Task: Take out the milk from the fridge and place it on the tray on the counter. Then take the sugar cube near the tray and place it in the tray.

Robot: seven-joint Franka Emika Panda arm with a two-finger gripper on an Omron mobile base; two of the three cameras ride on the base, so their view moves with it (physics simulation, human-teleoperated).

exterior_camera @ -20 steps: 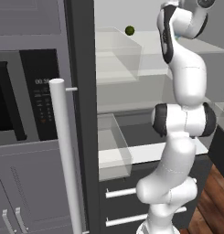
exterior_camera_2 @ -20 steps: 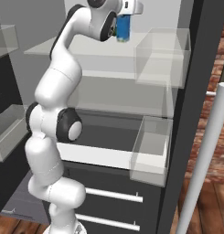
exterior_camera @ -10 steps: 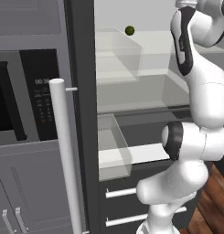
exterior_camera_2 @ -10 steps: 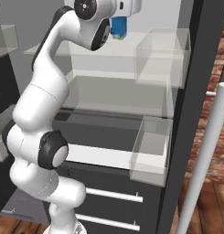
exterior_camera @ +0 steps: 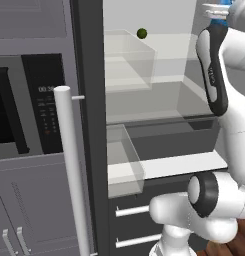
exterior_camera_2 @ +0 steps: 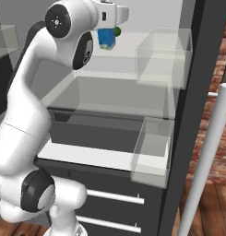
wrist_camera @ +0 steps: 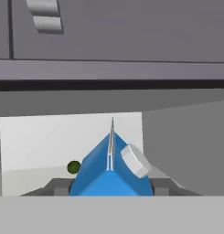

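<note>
The milk (exterior_camera_2: 106, 38), a bright-blue carton with a gabled top and a white cap, hangs in front of the upper shelf of the open fridge (exterior_camera_2: 110, 94). My gripper (exterior_camera_2: 106, 32) is shut on it from the front. In the hand view the milk (wrist_camera: 111, 173) sits between my two dark fingers (wrist_camera: 56, 186). In the left base view my gripper (exterior_camera: 217, 11) is at the top right, with a sliver of blue beside it, outside the fridge (exterior_camera: 144, 100). The tray, the counter and the sugar cube are out of view.
A small dark-green ball (exterior_camera: 142, 33) lies on the upper glass shelf, behind the carton (exterior_camera_2: 117, 31). Clear bins (exterior_camera_2: 163, 55) hang on the open door, whose silver bar handle (exterior_camera_2: 204, 156) stands at the right. A black-fronted microwave (exterior_camera: 24, 105) is left of the fridge.
The arm has swung back out of the fridge, carrying the milk away from the upper shelf. Its elbow has moved right in the left base view. The fridge and the ball have not moved.
</note>
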